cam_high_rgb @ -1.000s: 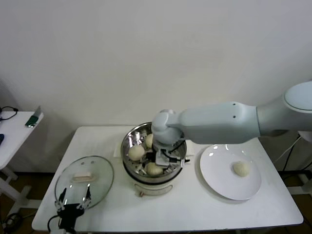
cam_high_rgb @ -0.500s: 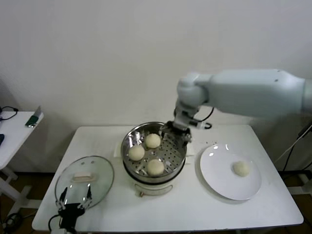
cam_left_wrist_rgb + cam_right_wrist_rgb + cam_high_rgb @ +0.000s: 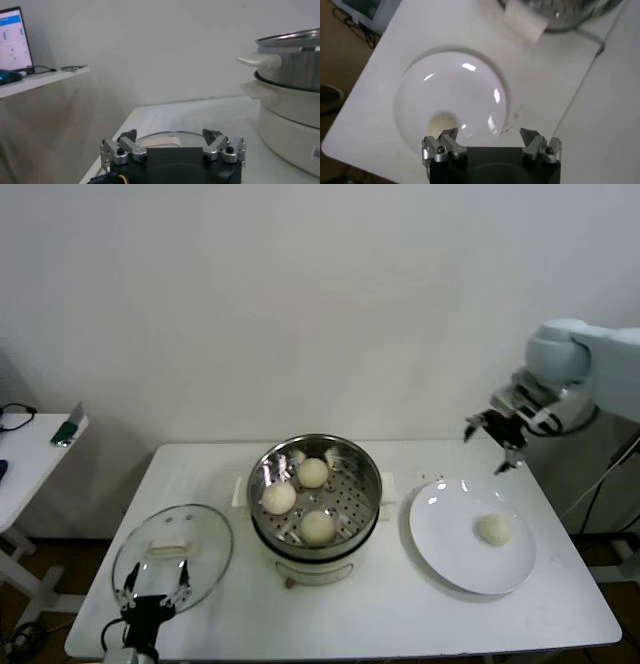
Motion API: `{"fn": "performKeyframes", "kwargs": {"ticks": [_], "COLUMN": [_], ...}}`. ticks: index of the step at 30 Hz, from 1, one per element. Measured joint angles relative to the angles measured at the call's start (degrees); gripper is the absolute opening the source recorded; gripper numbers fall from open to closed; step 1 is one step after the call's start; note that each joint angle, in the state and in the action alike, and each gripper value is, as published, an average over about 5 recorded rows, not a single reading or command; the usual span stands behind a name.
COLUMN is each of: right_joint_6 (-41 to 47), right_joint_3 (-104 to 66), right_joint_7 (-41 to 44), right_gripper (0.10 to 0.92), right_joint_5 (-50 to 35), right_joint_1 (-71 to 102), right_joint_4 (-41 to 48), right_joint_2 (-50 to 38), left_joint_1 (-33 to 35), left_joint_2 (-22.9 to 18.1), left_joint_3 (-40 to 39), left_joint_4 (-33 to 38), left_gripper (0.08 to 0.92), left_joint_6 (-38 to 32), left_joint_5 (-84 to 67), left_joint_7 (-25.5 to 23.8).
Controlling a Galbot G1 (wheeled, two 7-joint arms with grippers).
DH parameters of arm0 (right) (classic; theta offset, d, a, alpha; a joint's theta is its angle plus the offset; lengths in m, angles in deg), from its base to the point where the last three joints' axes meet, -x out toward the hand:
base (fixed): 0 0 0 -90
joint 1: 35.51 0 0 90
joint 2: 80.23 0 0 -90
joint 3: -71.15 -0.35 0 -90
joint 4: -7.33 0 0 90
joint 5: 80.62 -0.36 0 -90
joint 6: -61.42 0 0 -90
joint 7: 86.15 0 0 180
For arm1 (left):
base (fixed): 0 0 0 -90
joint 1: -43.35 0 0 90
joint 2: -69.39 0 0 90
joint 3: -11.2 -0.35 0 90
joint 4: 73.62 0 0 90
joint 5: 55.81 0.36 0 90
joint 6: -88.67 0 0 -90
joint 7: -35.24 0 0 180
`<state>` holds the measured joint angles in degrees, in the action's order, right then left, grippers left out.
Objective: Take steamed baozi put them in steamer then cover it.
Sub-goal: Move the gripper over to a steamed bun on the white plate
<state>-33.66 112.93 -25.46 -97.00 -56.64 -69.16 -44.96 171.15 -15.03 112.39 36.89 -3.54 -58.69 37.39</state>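
The steel steamer (image 3: 364, 484) stands mid-table with three baozi in it (image 3: 313, 472) (image 3: 279, 497) (image 3: 318, 527). One more baozi (image 3: 494, 529) (image 3: 442, 123) lies on the white plate (image 3: 450, 549) (image 3: 455, 82) to its right. My right gripper (image 3: 492, 446) (image 3: 489, 135) hangs open and empty in the air over the plate's far edge. The glass cover (image 3: 200, 569) (image 3: 165, 136) with its cream handle (image 3: 168, 546) lies flat at the front left. Just in front of it my left gripper (image 3: 153, 599) (image 3: 171, 136) waits open, holding nothing.
The white table (image 3: 400, 614) carries everything. A side table (image 3: 25, 454) with a phone and cables stands farther left. The steamer's pot base (image 3: 290, 130) rises beside the cover in the left wrist view.
My right arm has lifted out of the steamer and swung right to above the plate, leaving a third baozi inside. The left arm has stayed put.
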Motion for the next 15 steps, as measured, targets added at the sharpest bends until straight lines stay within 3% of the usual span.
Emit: {"fn": "performKeyframes", "kwargs": {"ticks": [15], "right_joint_6": [5.46], "right_joint_3": [-21.28], "right_joint_7": [-3.65], "right_gripper": [0.823], "right_joint_5": [7.99], "right_joint_1": [28.03], "right_joint_4": [7.31], "right_joint_2": [-4.88], "left_joint_1": [0.86], "left_joint_2": [-0.25], "left_joint_3": [0.42], "left_joint_4": [-0.28], "left_gripper": [0.823], "left_joint_6": [-0.5], "left_joint_5": [0.13], "left_joint_7": [0.17]}}
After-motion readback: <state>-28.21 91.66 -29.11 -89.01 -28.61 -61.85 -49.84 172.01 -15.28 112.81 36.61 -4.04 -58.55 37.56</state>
